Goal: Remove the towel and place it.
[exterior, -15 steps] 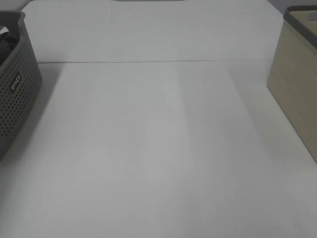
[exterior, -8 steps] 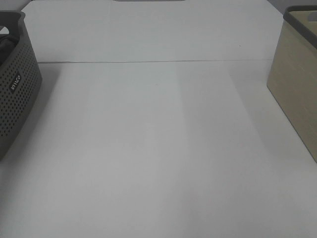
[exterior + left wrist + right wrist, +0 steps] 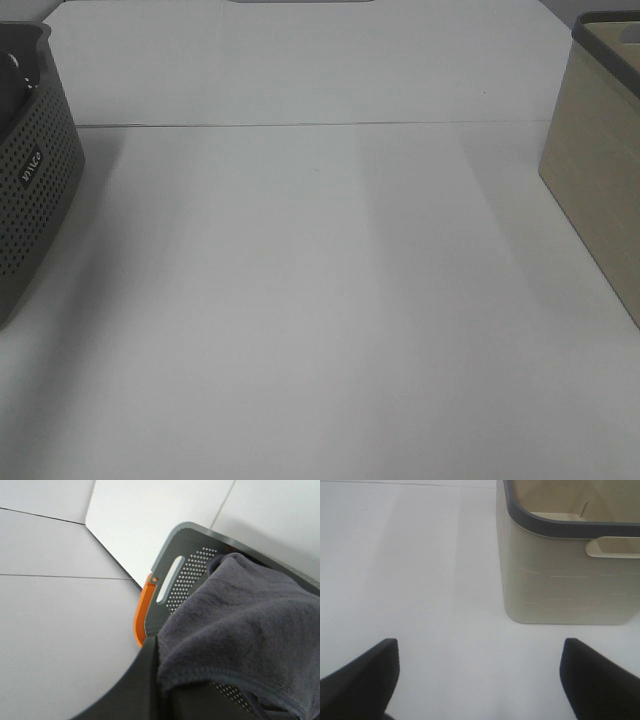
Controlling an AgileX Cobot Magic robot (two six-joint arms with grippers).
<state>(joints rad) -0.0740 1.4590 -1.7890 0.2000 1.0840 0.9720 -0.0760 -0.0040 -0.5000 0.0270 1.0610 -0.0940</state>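
Note:
The dark charcoal-grey towel [image 3: 240,630] fills the near part of the left wrist view, bunched and draped over the wall of the grey perforated basket [image 3: 185,575]. One dark finger [image 3: 137,690] of my left gripper shows right against the towel's folded edge. The gripper looks shut on the towel. In the exterior high view my right gripper is out of view; a dark part of the towel or my left gripper shows in the grey basket's top at the left edge. My right gripper [image 3: 480,680] is open and empty, low over the white table in front of the beige basket [image 3: 560,580].
The beige basket [image 3: 600,170] with a dark rim stands at the table's right edge. A seam [image 3: 310,125] runs across the white table toward the back. An orange rim [image 3: 141,610] shows behind the grey basket, with grey floor beyond it.
The dark mass seen inside the grey basket's top a second ago still shows there in the exterior high view. The baskets have not moved.

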